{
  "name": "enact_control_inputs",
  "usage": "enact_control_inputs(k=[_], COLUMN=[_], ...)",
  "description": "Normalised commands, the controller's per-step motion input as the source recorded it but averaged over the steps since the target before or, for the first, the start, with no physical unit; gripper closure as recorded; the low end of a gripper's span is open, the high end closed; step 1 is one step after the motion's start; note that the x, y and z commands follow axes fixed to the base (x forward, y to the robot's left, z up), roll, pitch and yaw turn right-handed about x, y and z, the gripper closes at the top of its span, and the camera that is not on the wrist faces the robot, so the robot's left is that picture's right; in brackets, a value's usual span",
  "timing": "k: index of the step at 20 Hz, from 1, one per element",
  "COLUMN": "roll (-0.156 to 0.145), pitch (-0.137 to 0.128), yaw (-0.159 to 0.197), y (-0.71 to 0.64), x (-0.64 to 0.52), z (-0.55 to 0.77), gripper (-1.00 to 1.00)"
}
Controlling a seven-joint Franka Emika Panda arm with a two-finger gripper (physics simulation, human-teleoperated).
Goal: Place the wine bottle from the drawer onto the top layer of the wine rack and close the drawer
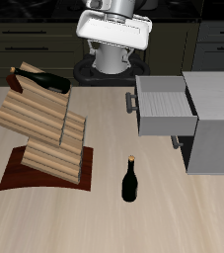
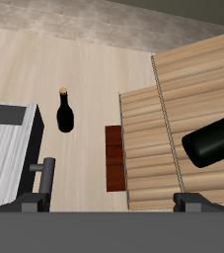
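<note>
Two bottles show: one wine bottle [image 1: 44, 81] lies on the rack's [image 1: 46, 133] top layer [image 1: 30, 107], well below the raised claw [image 2: 112, 206], whose fingers [image 2: 194, 203] stand apart, empty. Drawer [image 1: 163, 106] hangs open beneath; another bottle [image 1: 130, 181] stands on the surface [image 1: 183, 212].

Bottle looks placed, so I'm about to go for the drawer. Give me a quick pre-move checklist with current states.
1. Wine bottle lying on the top layer of the wine rack: ok.
2. Drawer closed: not ok, it stands pulled out of the cabinet.
3. Drawer interior free of objects: ok, nothing shows inside.
4. Gripper free of any load: ok, nothing between the fingertips.
5. Drawer handle unobstructed: ok.
6. Second bottle clear of the drawer's path: ok, upright on the table, nearer the front edge.
</note>
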Motion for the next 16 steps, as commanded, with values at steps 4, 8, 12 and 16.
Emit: enact_control_inputs(k=[4,8,12,16], roll=[-0.021,-0.004,0.015,-0.018], pitch=[0.046,0.041,0.054,0.026], yaw=[0.144,0.147,0.079,0.089], y=[0.14,0.21,0.13,-0.07], x=[0.01,-0.04,-0.1,-0.15], z=[0.07,0.0,-0.02,0.07], gripper=[-1.0,-1.0,-1.0,-1.0])
